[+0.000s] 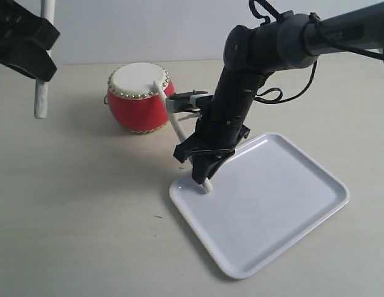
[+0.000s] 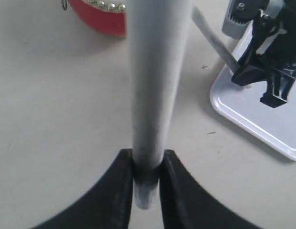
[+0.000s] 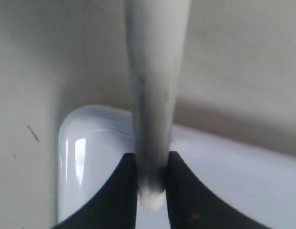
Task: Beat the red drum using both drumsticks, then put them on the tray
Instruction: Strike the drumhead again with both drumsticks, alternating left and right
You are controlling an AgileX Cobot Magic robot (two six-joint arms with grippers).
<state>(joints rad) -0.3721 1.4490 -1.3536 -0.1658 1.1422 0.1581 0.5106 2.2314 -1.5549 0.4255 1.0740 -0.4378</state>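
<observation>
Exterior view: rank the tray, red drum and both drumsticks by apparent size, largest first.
1. tray
2. red drum
3. left drumstick and right drumstick: both slim and partly hidden, so I can't rank one over the other.

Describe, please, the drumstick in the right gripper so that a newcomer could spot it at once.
Find the white tray; at its corner nearest the red drum, the right gripper clamps a whitish drumstick. It slants up toward the drum, unlike the other drumstick, held upright far left.
</observation>
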